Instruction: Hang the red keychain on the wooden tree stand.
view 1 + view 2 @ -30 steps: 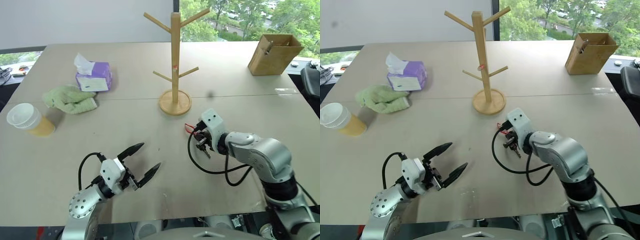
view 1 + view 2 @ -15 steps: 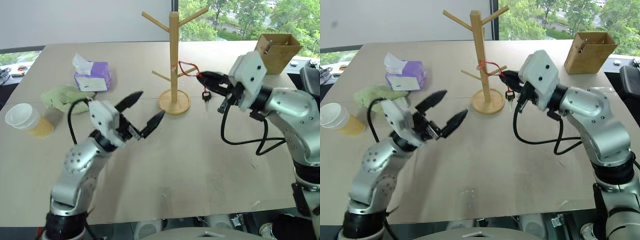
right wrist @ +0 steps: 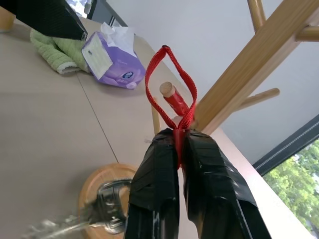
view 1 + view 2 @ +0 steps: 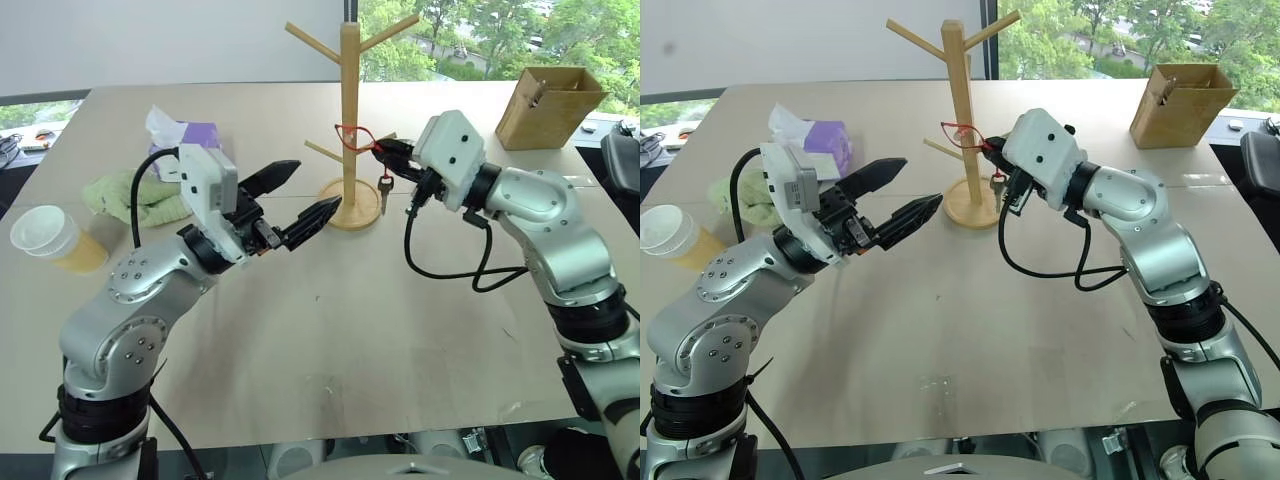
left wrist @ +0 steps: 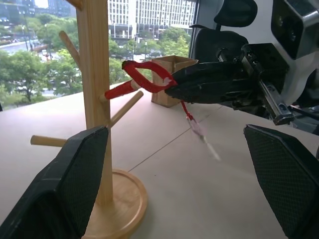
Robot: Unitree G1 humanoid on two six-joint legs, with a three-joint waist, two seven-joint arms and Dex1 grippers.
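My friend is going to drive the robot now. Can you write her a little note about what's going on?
Right gripper: shut on the red keychain, holding its loop up at a lower peg of the wooden tree stand; the key dangles below.
Left gripper: open, empty, hovering above the table beside the stand's base.
Done: keychain is picked up and brought to the stand.
Left: make sure the loop sits over the peg, open the right gripper, pull back.

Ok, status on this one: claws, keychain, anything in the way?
Right claw shut on red keychain, loop at a lower peg of the wooden tree stand, not yet hung. Left claw open, empty. Nothing blocking.
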